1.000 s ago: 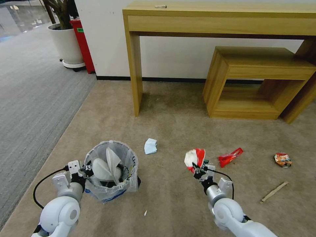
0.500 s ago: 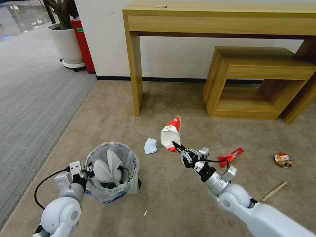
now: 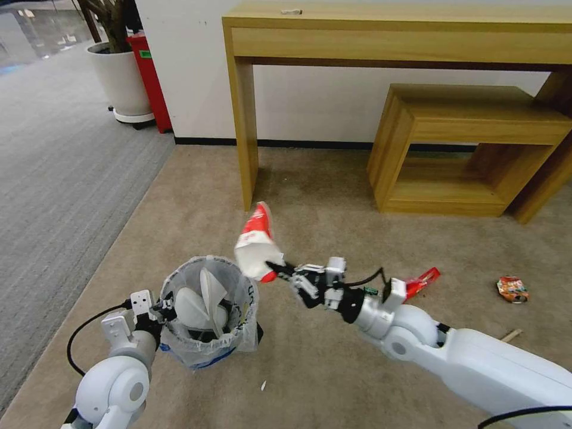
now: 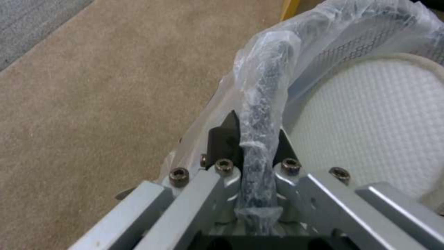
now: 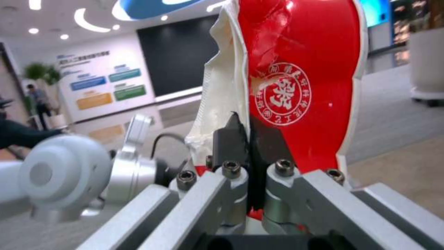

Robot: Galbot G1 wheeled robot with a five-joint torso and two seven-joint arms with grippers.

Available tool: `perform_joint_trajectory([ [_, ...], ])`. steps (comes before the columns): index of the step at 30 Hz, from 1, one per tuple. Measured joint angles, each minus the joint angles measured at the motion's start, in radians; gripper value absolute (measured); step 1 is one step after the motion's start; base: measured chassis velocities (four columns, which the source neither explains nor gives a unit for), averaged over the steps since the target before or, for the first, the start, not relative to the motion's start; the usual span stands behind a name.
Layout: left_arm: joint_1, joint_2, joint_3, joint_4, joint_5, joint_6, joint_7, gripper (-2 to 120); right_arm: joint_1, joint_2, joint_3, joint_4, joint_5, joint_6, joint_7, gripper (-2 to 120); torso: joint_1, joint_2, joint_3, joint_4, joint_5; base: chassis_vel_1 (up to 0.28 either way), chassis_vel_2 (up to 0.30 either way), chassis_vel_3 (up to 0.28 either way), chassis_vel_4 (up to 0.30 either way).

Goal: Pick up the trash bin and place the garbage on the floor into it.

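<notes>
On the beige carpet (image 3: 333, 196) in front of a long wooden console table (image 3: 393, 36) and a low wooden side table (image 3: 476, 143), the trash bin (image 3: 208, 313) with its crinkly plastic liner holds two white slippers (image 3: 199, 304), and the left gripper (image 3: 159, 311) is clamped on the bin's near-left rim through the bag. The right gripper (image 3: 280, 269) is pinched tight on a red-and-white wrapper (image 3: 255, 241), holding it in the air just beside the bin's far-right rim. Well to the right on the carpet lie another red wrapper (image 3: 424, 280), an orange packet (image 3: 512, 289) and a wooden stick (image 3: 511, 335).
</notes>
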Motion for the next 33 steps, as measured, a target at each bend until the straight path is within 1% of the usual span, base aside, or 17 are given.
perform_joint_trajectory([
  [2,0.001,0.0,-0.001,-0.003,-0.001,0.0,0.0,2,0.008,0.006,-0.015,-0.004,0.0,0.0,0.001,0,0.0,0.0,0.0,0.0001,0.0,0.0,0.0,0.0,0.0],
  [4,0.003,0.002,-0.007,-0.013,-0.004,0.0,-0.001,2,0.028,0.027,-0.062,-0.027,0.0,0.0,0.011,0,0.0,0.0,0.0,0.0,0.0001,0.0,0.0,0.0,0.0],
  [8,0.006,0.003,-0.009,-0.02,-0.006,0.0,-0.002,2,0.038,0.047,-0.092,-0.051,-0.009,0.0,0.02,0,0.0,0.0,0.0,0.0,0.0,0.0,0.0,0.0,0.0],
  [10,0.01,0.001,-0.01,-0.035,-0.008,0.001,-0.002,2,0.04,0.09,-0.125,-0.089,-0.019,-0.006,0.059,0,0.0,0.0,0.0,0.0,0.0,0.0,0.0,0.0,0.0],
  [15,0.012,-0.001,-0.01,-0.046,-0.01,0.001,-0.002,2,0.034,0.112,-0.138,-0.114,-0.037,-0.018,0.095,0,0.0,0.0,0.0,0.0,0.0001,0.0,0.0,0.0,0.0],
  [18,0.014,0.0,-0.012,-0.06,-0.014,0.001,-0.002,2,0.015,0.129,-0.15,-0.138,-0.058,-0.027,0.137,0,0.0,0.0,0.0,-0.0001,0.0001,0.0,0.0,0.0,0.0],
  [21,0.015,0.001,-0.014,-0.064,-0.016,0.002,-0.001,2,-0.001,0.136,-0.151,-0.15,-0.07,-0.029,0.148,0,0.0,0.0,0.0,0.0,0.0001,0.0,0.0,0.0,0.0],
  [22,0.015,0.002,-0.015,-0.064,-0.016,0.002,-0.001,2,-0.009,0.138,-0.149,-0.152,-0.074,-0.032,0.154,6,0.0,0.0,0.0,0.0,0.0001,0.0,0.0,0.0,0.0],
  [24,0.015,0.002,-0.015,-0.064,-0.016,0.002,-0.001,2,-0.014,0.138,-0.148,-0.152,-0.075,-0.033,0.157,7,0.0,0.0,0.0,0.0,0.0001,0.0,0.0,0.0,0.0],
  [25,0.015,0.001,-0.015,-0.065,-0.017,0.002,-0.001,2,-0.028,0.139,-0.142,-0.154,-0.084,-0.036,0.168,16,0.0,0.0,0.0,0.0,0.0001,0.0,0.0,0.0,0.0],
  [26,0.015,0.001,-0.014,-0.065,-0.017,0.002,-0.001,2,-0.033,0.139,-0.139,-0.154,-0.086,-0.036,0.17,19,0.0,0.0,0.0,0.0,0.0001,0.0,0.0,0.0,0.0],
  [27,0.015,0.001,-0.014,-0.065,-0.017,0.002,-0.001,2,-0.033,0.139,-0.139,-0.154,-0.086,-0.036,0.17,19,0.0,0.0,0.0,0.0,0.0001,0.0,0.0,0.0,0.0],
  [29,0.013,0.001,-0.014,-0.058,-0.017,0.001,0.0,2,-0.046,0.137,-0.121,-0.146,-0.088,-0.035,0.178,28,0.0,0.0,0.0,-0.0001,0.0002,0.0,0.0,0.0,0.0],
  [30,0.013,0.001,-0.014,-0.058,-0.017,0.001,0.0,2,-0.046,0.137,-0.121,-0.146,-0.088,-0.035,0.178,28,0.0,0.0,0.0,-0.0001,0.0002,0.0,0.0,0.0,0.0],
  [31,0.011,0.001,-0.013,-0.05,-0.017,0.001,0.0,2,-0.051,0.134,-0.108,-0.135,-0.086,-0.035,0.181,36,0.0,0.0,0.0,-0.0001,0.0001,0.0,0.0,0.0,0.0],
  [32,0.009,0.0,-0.011,-0.045,-0.016,0.0,0.0,2,-0.054,0.133,-0.1,-0.13,-0.086,-0.035,0.181,41,0.0,0.0,0.0,0.0,0.0001,0.0,0.0,0.0,0.0],
  [33,0.008,-0.001,-0.01,-0.043,-0.016,0.0,0.0,2,-0.055,0.132,-0.097,-0.127,-0.086,-0.035,0.181,43,0.0,0.0,0.0,0.0,0.0001,0.0,0.0,0.0,0.0],
])
